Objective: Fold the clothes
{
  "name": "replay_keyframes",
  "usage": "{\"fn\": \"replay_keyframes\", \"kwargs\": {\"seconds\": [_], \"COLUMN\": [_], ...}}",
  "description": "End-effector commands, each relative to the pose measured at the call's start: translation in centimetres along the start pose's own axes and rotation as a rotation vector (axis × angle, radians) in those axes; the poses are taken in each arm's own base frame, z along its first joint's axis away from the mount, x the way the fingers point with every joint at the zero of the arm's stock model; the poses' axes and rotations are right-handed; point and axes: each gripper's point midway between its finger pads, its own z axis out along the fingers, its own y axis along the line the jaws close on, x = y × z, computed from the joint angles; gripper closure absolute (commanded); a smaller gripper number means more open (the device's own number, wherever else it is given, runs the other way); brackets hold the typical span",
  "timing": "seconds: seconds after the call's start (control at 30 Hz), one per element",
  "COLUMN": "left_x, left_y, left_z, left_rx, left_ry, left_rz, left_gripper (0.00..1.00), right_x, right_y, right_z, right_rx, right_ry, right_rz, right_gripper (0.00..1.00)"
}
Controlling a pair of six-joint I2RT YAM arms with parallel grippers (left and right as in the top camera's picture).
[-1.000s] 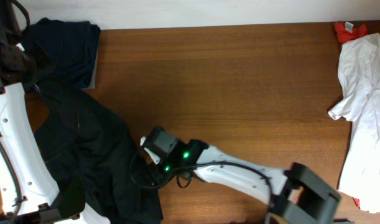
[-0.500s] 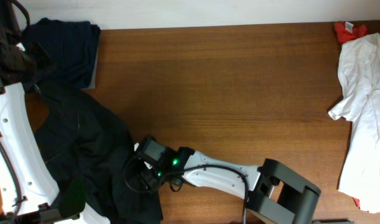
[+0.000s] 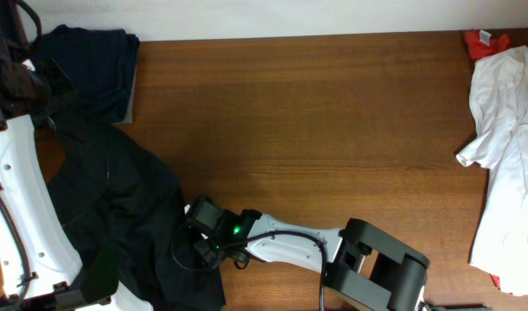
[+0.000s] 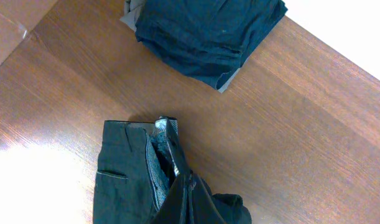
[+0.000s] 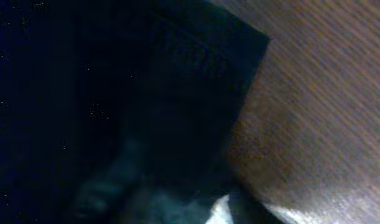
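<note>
Trousers [image 3: 117,207], black and wrinkled, sprawl over the left end of the tabletop [image 3: 315,130]. My left tool [image 3: 34,99] is closed near the far left corner, with their waistband bunched up into it. My right tool [image 3: 194,244] sits low at their right edge near the front. Its camera shows only dark cloth and wood, so I cannot tell how its jaws stand. A folded navy garment [image 3: 91,65] lies beyond the trousers, and a white garment [image 3: 505,130] and a small red one [image 3: 481,41] lie at the right end.
</note>
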Motion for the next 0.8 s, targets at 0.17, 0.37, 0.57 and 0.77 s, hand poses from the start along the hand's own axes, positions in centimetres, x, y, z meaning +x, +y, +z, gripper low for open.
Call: {"fn": "replay_keyframes", "kwargs": {"seconds": [0.17, 0.37, 0.57, 0.77], "left_x": [-0.2, -0.2, 0.0, 0.6], "left_y": [0.4, 0.4, 0.0, -1.5], "left_z": [-1.5, -1.5, -1.5, -1.6], "left_rx": [0.014, 0.014, 0.032, 0.122], "left_ry": [-0.037, -0.037, -0.029, 0.010], "left_rz": [0.002, 0.002, 0.003, 0.005], "left_gripper": [0.99, 0.99, 0.99, 0.99], "right_x": [0.1, -2.2, -3.8, -0.3], "right_y": [-3.5, -8.1, -14.1, -20.6], "right_z": [0.2, -4.6, -14.8, -26.9], "right_rx": [0.101, 0.145, 0.265, 0.429], "right_ry": [0.018, -0.027, -0.176, -0.322], "right_rz": [0.136, 0.262, 0.406, 0.614], "right_gripper": [0.96, 0.96, 0.96, 0.96]}}
